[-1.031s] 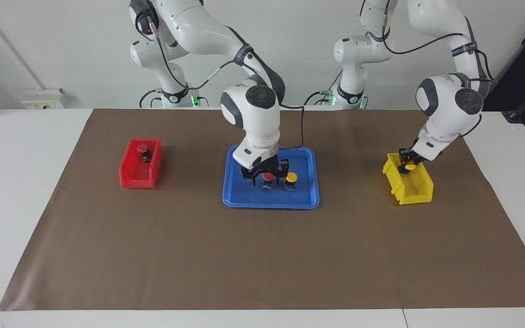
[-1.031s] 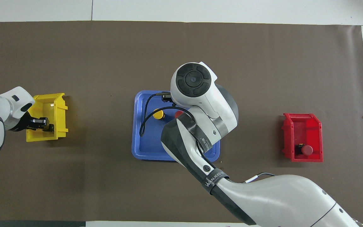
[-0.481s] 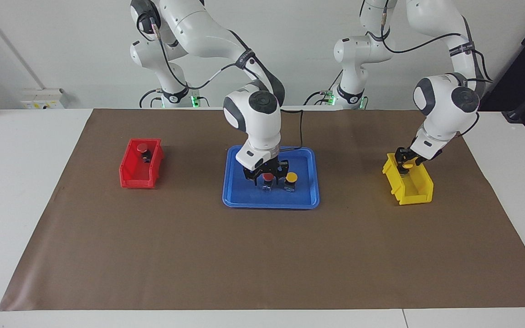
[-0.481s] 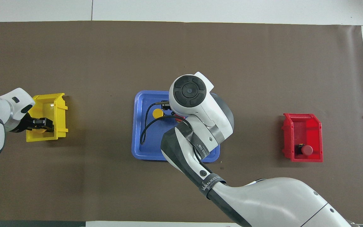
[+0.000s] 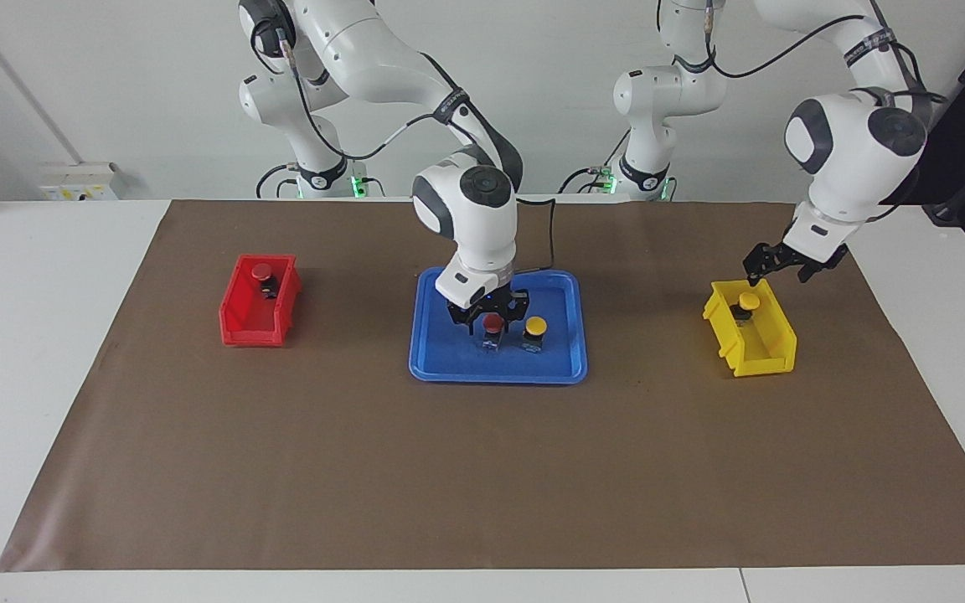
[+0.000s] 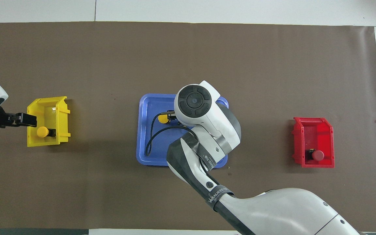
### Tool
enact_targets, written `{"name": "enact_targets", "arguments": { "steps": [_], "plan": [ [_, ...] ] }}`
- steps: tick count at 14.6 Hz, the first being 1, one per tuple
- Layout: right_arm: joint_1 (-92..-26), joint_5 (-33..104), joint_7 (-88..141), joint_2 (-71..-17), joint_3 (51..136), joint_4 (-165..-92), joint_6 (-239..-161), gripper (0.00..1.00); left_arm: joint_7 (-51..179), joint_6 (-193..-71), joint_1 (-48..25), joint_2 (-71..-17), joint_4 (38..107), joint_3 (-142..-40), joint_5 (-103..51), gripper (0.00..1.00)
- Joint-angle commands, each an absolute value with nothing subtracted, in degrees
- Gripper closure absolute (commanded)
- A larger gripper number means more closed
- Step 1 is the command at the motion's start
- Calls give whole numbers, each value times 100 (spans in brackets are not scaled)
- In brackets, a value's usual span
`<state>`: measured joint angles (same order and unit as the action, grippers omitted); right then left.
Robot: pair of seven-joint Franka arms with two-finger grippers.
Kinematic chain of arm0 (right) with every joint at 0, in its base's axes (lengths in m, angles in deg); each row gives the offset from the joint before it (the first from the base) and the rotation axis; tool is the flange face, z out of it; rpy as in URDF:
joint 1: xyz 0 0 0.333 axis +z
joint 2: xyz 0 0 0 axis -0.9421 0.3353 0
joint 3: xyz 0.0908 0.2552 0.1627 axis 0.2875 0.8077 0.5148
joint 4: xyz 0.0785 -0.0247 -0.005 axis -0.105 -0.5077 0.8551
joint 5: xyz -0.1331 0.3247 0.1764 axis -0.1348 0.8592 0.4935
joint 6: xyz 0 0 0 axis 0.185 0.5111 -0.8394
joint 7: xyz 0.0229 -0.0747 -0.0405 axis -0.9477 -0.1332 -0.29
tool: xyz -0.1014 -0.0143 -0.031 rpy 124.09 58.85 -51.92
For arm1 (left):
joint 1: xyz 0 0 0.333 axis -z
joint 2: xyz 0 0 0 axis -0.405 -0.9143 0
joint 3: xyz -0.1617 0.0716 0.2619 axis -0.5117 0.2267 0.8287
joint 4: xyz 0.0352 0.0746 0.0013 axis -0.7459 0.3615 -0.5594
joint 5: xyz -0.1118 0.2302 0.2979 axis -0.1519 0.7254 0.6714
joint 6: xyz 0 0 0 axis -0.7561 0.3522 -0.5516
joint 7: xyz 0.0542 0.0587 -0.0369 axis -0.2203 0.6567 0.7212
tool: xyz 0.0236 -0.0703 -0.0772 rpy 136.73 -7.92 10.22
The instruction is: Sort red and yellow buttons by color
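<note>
One red button (image 5: 492,322) and one yellow button (image 5: 537,325) stand side by side in the blue tray (image 5: 449,360). My right gripper (image 5: 491,328) is down in the tray, open, with a finger on each side of the red cap. The overhead view hides that red button under my right wrist, while the tray's yellow button (image 6: 163,118) shows. A second yellow button (image 5: 749,301) (image 6: 42,132) lies in the yellow bin (image 5: 763,352). My left gripper (image 5: 777,270) (image 6: 23,119) hangs open and empty above that bin's rim. A second red button (image 5: 261,270) (image 6: 318,155) sits in the red bin (image 5: 248,322).
A brown mat (image 5: 482,469) covers the table. The red bin (image 6: 325,130) is toward the right arm's end, the yellow bin (image 6: 62,111) toward the left arm's end, the blue tray (image 6: 148,150) between them. A black cable (image 6: 150,137) loops over the tray.
My left gripper opened, left the yellow button in the yellow bin, and rose clear of it. My right gripper sank lower around the tray's red button, its fingers drawing closer together.
</note>
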<state>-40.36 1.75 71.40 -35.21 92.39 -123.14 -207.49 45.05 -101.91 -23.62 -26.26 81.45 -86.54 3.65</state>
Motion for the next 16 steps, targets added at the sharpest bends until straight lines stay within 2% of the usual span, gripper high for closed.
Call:
{"name": "enact_targets", "arguments": {
  "steps": [1, 3, 6, 9, 16],
  "plan": [
    [-4035, 335, 7258, -3678, 9277, -12540, -20928, 34, 4500, -9257, -2135, -2700, 7280, -8679, 436, 0],
    [-4017, 353, 7258, -3687, 9277, -12593, -20981, 34, 4377, -8887, -2047, -2700, 6787, -8688, 131, 0],
    [-3991, 362, 7258, -3704, 9277, -12611, -20989, 34, 4377, -8430, -1924, -3007, 5900, -8688, -56, 0],
    [-3982, 371, 7258, -3713, 9277, -12628, -20989, 38, 4368, -8366, -1853, -3104, 5738, -8679, -47, 0],
    [-3991, 467, 7258, -3705, 9277, -12611, -20981, 79, 4341, -8709, -1915, -3157, 5791, -8688, -74, 0]
  ]
}}
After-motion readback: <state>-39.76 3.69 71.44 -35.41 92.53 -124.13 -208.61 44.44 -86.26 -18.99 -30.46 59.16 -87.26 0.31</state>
